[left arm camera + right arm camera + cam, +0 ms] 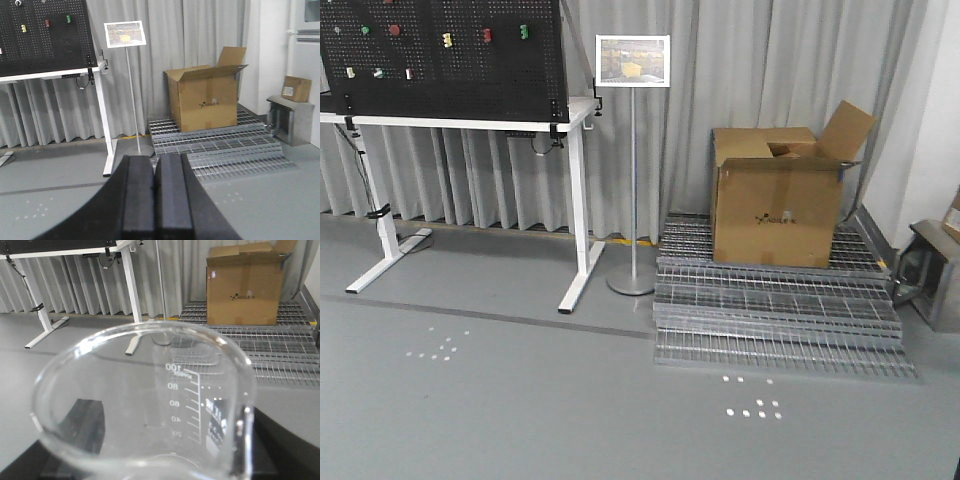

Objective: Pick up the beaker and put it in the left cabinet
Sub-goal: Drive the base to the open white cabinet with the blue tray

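The beaker, clear glass with white graduation marks up to 100, fills the right wrist view, its rim toward the camera. My right gripper is shut on it: one dark finger shows through the glass at the left, the other presses on the right wall. In the left wrist view my left gripper is shut, its two black pads together with nothing between them, held above the grey floor. The left cabinet is out of view. Neither arm shows in the front view.
Ahead stand a white-legged table with a black pegboard, a sign stand, and an open cardboard box on stacked metal grates. A grey metal unit stands at the right. White dots mark the grey floor.
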{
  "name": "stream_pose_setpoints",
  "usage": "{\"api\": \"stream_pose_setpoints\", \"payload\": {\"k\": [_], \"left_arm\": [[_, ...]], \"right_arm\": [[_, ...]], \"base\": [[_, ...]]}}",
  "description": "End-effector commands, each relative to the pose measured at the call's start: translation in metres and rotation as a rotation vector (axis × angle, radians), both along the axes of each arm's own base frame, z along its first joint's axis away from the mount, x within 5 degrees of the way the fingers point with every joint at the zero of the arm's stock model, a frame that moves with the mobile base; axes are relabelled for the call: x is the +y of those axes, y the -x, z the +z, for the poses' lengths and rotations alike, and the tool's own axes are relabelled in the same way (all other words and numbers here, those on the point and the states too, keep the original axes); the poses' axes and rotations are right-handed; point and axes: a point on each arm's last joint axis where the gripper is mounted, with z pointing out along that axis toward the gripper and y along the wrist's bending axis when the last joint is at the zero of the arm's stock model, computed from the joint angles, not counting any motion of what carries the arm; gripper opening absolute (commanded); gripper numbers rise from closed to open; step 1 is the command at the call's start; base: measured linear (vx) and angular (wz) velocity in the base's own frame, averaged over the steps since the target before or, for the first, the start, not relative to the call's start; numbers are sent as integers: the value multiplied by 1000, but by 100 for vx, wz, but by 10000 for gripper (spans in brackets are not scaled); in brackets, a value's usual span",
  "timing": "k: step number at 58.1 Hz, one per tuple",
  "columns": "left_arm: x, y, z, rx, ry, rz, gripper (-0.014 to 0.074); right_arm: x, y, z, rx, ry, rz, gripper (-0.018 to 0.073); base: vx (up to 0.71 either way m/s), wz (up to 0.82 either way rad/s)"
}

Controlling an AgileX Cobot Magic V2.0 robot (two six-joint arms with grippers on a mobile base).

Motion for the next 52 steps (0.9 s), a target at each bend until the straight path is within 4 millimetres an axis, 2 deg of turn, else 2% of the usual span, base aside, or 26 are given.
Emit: {"api": "stream_pose_setpoints", "payload": {"k": [1,25,52], "left_arm": [[0,1,3,-80,33,-1,1],[0,1,3,-80,33,-1,1],[0,1,3,-80,33,-1,1]], "right_arm": [[3,-1,16,-98,-5,34,-3],[3,-1,16,-98,-3,34,-3],[3,-1,16,-98,-4,34,-3]], "base": [[63,8],[61,-5],[56,-40]]}}
